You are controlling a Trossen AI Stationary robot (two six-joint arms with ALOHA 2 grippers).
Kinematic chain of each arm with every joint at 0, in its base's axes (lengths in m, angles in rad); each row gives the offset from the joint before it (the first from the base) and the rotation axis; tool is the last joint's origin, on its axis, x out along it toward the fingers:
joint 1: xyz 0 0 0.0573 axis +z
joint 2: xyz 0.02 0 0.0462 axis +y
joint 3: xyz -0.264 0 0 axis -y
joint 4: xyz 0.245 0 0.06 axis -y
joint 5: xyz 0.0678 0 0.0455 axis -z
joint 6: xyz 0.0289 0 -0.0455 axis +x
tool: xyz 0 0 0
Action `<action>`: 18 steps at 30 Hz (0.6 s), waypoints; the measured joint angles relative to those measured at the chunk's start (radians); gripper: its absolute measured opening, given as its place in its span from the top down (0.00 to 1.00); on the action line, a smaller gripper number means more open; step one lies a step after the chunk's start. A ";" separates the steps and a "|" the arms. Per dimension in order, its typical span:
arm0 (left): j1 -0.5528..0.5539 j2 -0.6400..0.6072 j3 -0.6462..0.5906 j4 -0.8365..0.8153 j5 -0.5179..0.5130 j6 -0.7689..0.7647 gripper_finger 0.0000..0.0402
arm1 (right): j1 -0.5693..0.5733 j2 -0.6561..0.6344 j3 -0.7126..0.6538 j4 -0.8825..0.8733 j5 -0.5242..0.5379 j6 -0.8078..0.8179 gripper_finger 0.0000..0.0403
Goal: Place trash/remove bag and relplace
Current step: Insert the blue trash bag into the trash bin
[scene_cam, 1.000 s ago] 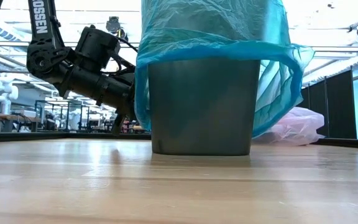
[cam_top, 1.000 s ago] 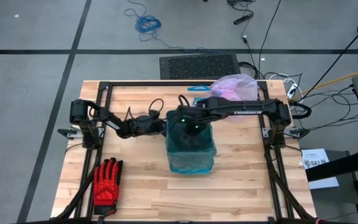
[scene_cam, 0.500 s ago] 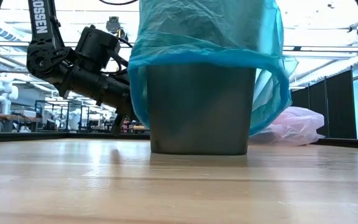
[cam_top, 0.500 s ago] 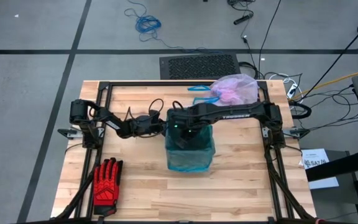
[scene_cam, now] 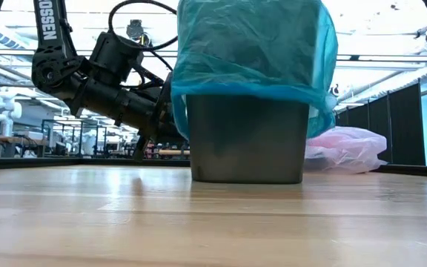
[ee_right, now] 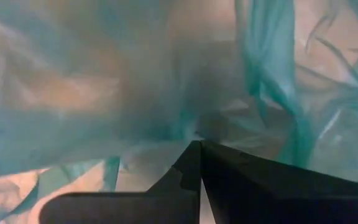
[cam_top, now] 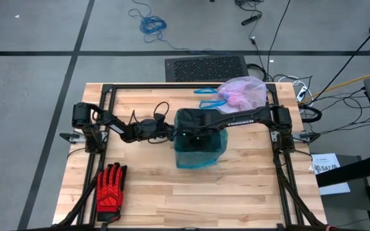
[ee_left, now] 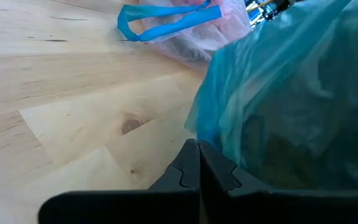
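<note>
A grey bin point(scene_cam: 247, 141) stands on the table with a teal-blue bag point(cam_top: 200, 146) pulled over it. The bag's hem point(scene_cam: 250, 93) hangs partway down the bin's wall. My right gripper point(ee_right: 199, 148) is shut and reaches into the bag's mouth from the table's right point(cam_top: 186, 128). My left gripper point(ee_left: 197, 149) is shut at the bag's left side point(scene_cam: 165, 126). The pale pink bag point(cam_top: 243, 93), with a blue drawstring point(ee_left: 166, 18), lies on the table's far right part. No loose trash shows. My left gripper meets the teal bag's hem point(ee_left: 194, 127) on the bin's left side, coming nearly level from the table's left. Whether plastic is pinched between the shut fingers I cannot tell. My right gripper is surrounded by teal plastic point(ee_right: 166, 112) inside the bag. Its shut fingertips point(ee_right: 197, 152) lie against the plastic, but a pinch cannot be told.
A red-and-black work glove point(cam_top: 110, 186) lies near the table's near left corner. A black frame point(cam_top: 108, 90) runs along the table's sides. Bare wood point(cam_top: 236, 199) shows in front of the bin.
My right gripper has moved down into the bin. The teal bag's hem has come further down the bin's wall and its loose right flap has drawn in. The bin has slid a little toward the far edge.
</note>
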 joint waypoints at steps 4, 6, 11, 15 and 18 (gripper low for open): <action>0.000 0.000 0.000 0.000 0.000 0.005 1.00 | 0.000 -0.005 -0.057 0.072 0.000 0.009 1.00; 0.000 0.000 0.000 0.000 0.000 0.005 1.00 | 0.000 -0.004 -0.074 0.081 0.000 0.014 1.00; 0.000 0.000 0.000 0.000 0.000 0.015 1.00 | 0.000 -0.004 -0.089 0.096 -0.003 0.023 1.00; 0.018 0.000 -0.001 0.000 0.000 0.029 1.00 | 0.000 -0.020 -0.090 0.089 -0.008 0.038 1.00; 0.045 -0.012 -0.015 -0.004 0.000 0.033 1.00 | -0.003 -0.031 -0.089 0.087 -0.001 0.045 1.00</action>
